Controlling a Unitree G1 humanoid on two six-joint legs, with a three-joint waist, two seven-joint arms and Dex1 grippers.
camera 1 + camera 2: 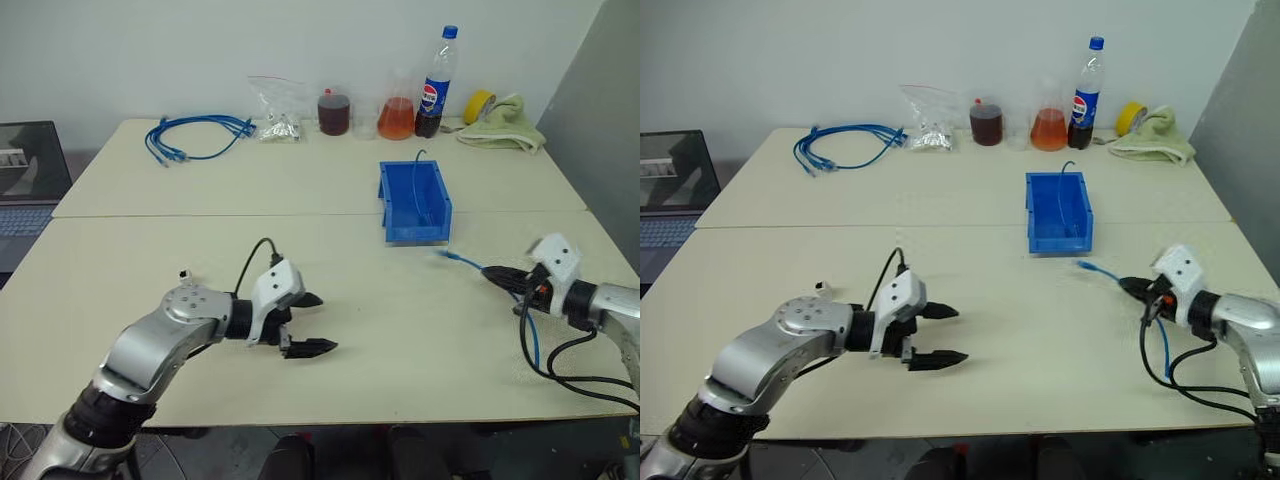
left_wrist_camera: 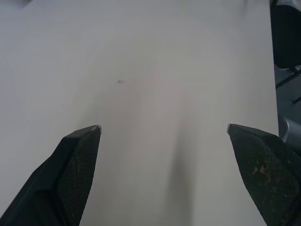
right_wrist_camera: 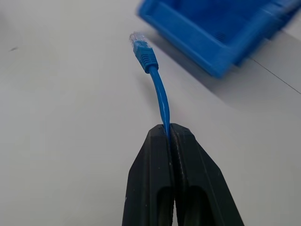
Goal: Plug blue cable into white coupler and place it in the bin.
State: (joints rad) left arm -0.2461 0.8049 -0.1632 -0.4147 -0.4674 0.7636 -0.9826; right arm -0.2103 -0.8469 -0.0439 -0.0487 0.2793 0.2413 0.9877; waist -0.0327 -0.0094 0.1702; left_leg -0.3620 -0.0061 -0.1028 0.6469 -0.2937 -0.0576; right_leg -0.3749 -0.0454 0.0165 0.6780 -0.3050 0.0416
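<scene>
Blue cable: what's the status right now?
Right hand shut on blue cable. Left hand open, empty. Bin ahead, path clear.

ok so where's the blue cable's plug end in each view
left eye view: the blue cable sticks out of the right pincer, plug just off the bin's front right corner.
right eye view: same, cable below the bin's front.
left wrist view: not in it.
right wrist view: the plug rises from the shut fingers.
shared landmark: the bin.
</scene>
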